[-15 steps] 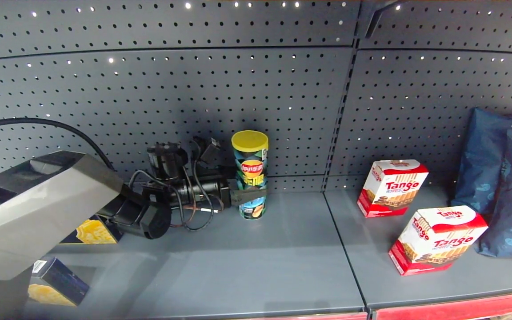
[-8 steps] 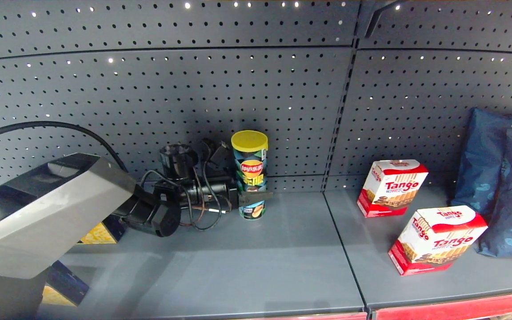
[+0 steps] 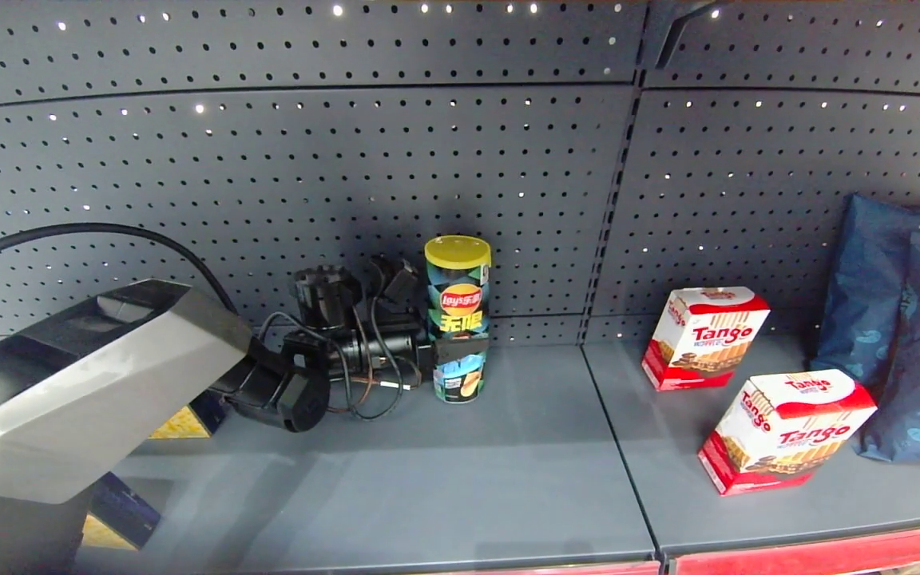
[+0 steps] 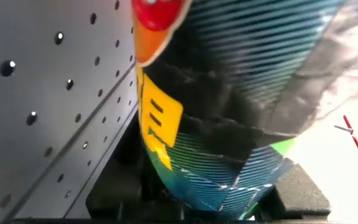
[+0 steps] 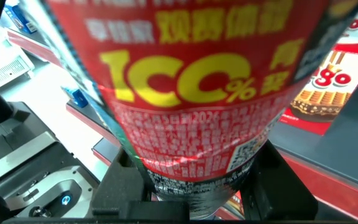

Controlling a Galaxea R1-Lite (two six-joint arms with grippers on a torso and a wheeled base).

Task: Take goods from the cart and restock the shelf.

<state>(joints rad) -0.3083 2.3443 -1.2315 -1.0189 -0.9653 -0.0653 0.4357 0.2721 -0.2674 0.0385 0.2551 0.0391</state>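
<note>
A blue-green chips can (image 3: 458,319) with a yellow lid stands upright on the grey shelf (image 3: 444,479), close to the pegboard back. My left gripper (image 3: 460,350) comes in from the left and is shut around the can's lower half. In the left wrist view the same chips can (image 4: 229,124) sits right between the jaws, beside the pegboard. A red can (image 5: 191,93) with yellow print is held close to the right wrist camera, with my right gripper shut on it.
Two red-and-white wafer boxes (image 3: 703,335) (image 3: 783,431) lie on the shelf's right section, with dark blue bags (image 3: 907,335) beyond them. Dark boxes with yellow print (image 3: 180,422) sit at the left under my arm. Bare shelf lies in front of the chips can.
My left arm has pushed to the right along the shelf. The chips can has shifted slightly right with it and turned, so a different part of its label faces front.
</note>
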